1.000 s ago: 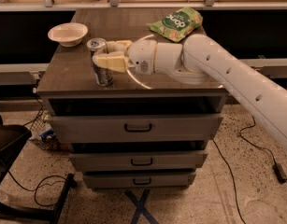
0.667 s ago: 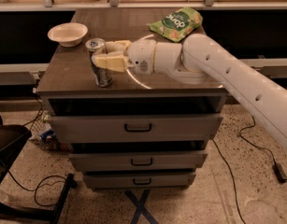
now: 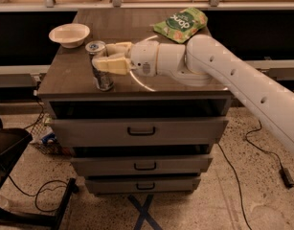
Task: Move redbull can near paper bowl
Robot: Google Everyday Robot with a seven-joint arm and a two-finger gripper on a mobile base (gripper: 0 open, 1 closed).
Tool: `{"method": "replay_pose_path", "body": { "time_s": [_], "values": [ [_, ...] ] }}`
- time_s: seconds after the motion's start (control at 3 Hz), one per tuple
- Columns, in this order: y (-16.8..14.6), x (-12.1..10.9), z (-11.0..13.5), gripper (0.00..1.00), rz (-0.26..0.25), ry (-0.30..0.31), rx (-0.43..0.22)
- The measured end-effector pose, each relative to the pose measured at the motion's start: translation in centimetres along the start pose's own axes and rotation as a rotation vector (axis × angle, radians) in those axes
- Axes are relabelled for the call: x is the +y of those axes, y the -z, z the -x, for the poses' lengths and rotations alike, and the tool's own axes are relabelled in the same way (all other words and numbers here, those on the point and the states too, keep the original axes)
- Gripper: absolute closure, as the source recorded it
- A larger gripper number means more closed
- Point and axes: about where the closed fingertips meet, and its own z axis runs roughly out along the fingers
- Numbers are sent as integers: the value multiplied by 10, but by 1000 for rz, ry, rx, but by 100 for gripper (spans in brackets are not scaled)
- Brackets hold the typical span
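Gripper (image 3: 101, 55) clamped on redbull can (image 3: 103, 78), standing on cabinet top (image 3: 70, 75); jaws closed in last second. Paper bowl (image 3: 69, 34) at 11 o'clock, carry not begun

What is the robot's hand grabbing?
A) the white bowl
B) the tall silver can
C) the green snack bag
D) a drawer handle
B: the gripper has a finger on each side of the redbull can, which stands on the cabinet top, while the paper bowl and the green snack bag sit apart from it.
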Motion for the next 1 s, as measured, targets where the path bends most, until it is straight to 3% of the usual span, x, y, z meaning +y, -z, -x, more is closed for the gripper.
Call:
{"method": "replay_pose_path", "body": {
  "time_s": [0.33,1.0],
  "values": [
    [11,-6,20,100,-41,16,-9],
    [55,-87,68,100,-240,-76,-42]
  ]
}}
